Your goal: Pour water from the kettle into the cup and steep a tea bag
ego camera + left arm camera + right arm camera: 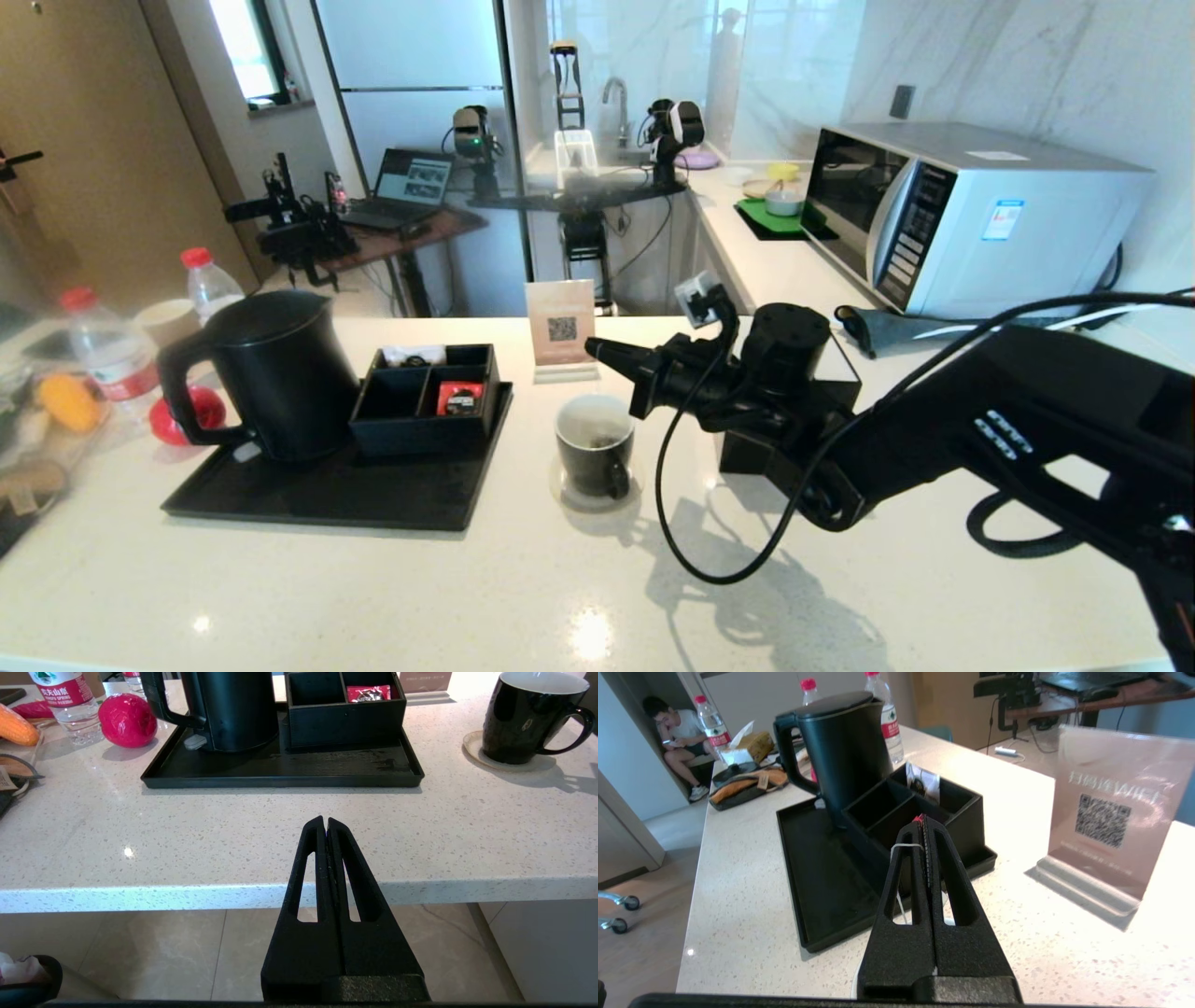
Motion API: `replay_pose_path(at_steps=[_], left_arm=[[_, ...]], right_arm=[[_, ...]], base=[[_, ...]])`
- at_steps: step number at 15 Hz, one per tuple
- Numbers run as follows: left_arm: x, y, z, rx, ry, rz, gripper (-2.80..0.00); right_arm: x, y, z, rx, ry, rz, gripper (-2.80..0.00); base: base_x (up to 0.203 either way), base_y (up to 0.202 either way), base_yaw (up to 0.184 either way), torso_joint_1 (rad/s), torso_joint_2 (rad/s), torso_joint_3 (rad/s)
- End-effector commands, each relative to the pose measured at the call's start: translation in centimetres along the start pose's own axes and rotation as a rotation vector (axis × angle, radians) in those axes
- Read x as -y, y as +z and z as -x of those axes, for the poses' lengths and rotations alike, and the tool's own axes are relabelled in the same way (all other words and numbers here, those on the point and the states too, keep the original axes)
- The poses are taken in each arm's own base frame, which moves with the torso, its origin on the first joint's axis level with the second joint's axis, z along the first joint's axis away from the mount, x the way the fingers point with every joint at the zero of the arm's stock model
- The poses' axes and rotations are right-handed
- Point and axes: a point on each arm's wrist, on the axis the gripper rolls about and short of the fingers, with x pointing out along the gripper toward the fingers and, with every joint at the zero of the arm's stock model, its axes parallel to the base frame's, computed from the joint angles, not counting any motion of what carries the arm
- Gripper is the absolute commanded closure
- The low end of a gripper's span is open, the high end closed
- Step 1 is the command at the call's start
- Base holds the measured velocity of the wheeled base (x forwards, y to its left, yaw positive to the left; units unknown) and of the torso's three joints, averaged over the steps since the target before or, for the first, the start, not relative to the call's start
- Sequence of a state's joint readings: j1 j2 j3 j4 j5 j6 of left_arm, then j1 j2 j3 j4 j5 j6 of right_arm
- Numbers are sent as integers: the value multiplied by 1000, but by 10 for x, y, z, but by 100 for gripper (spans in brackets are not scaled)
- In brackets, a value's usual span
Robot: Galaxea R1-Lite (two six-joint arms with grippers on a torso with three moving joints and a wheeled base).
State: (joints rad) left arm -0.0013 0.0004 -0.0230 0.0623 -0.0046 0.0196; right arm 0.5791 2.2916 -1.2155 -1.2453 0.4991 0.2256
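- The fingers of the right gripper (pixel 924 823) are pressed together over the cup (pixel 595 450), with a thin white string (pixel 903 846) looped over one finger and running down out of sight; a red scrap shows at the tips. From the head view the string cannot be traced, so whether a tea bag hangs from it is a judgement: probably yes, and something dark lies inside the cup.
- The cup stands on a pale coaster (pixel 472 746) on the tabletop (pixel 373 597), just beside the tray's (pixel 308 504) right edge, handle toward the robot.
- The kettle (pixel 275 373) stands upright on the tray's left part, lid on, handle pointing left; a black organiser (pixel 425 406) holding a red sachet (pixel 459 399) sits touching it on the right.
- The left gripper (pixel 326 821) is parked above tabletop level at the front edge, fingers closed on nothing.
- Step in hand, as judged: steeping. To do it well, keep the grip on the string firm, stay centred over the cup's mouth, and move only vertically so the cup is not dragged off its coaster.
- Farther out: a QR sign (pixel 561 329) behind the cup, bottles (pixel 107 350) at far left.
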Motion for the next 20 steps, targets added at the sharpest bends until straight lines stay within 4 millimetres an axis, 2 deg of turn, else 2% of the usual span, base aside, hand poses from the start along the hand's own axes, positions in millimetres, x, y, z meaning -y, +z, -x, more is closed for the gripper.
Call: replay_pose_path(at_steps=[1,3,4,9,11,15,20], left_arm=[[0,0,0,0,0,0,0],[0,0,0,0,0,0,0],[0,0,0,0,1,0,0],[0,0,0,0,0,0,0],[0,0,0,0,0,0,0],[0,0,0,0,0,0,0],[0,0,0,0,1,0,0]], right_arm=[[0,-11,-4,-16,9,-10,0],[-2,-6,-5,-4,14,-4,0],[-3,3,-6,18,17,8,0],[-11,71,-13,116,31,63,0],[-15,85,-11,127,34,69,0],[-15,79,-10,115,29,63,0],[-12,48,-4,62,19,34,0]], base=[[0,0,0,0,0,0],[0,0,0,0,0,0],[0,0,0,0,0,0],[0,0,0,0,0,0],[0,0,0,0,0,0],[0,0,0,0,0,0],[0,0,0,0,0,0]])
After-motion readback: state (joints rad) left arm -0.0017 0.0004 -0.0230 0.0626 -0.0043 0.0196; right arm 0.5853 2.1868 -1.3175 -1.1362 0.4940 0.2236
